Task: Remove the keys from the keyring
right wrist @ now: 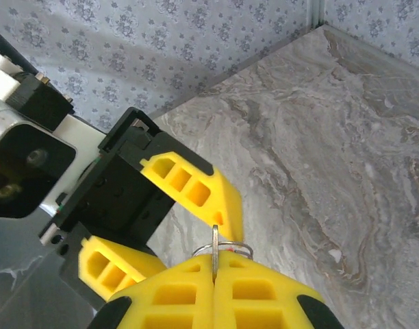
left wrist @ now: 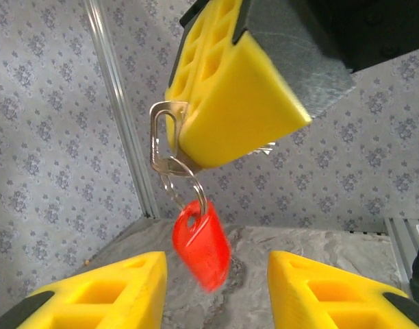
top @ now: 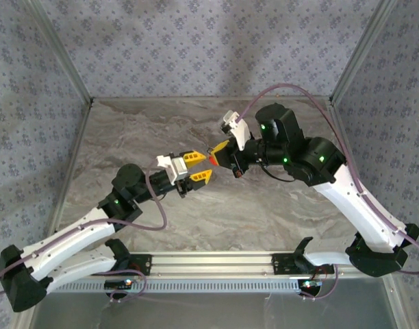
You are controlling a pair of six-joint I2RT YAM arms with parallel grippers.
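Observation:
My right gripper (right wrist: 215, 273) is shut on a flat silver key (right wrist: 215, 241), held edge-on above the table. From the key (left wrist: 161, 133) hangs the keyring (left wrist: 185, 181), a thin wire loop carrying a red plastic tag (left wrist: 201, 243). My left gripper (left wrist: 216, 296) is open just below it, and the tag dangles in the gap without touching either yellow finger. In the top view the left gripper (top: 198, 167) and right gripper (top: 220, 150) meet tip to tip over the middle of the table, with a bit of the red tag (top: 213, 162) between them.
The grey marbled table (top: 278, 205) lies under both arms. Patterned walls with metal corner posts (top: 72, 68) close it in on three sides. A metal rail (top: 216, 260) runs along the near edge between the arm bases.

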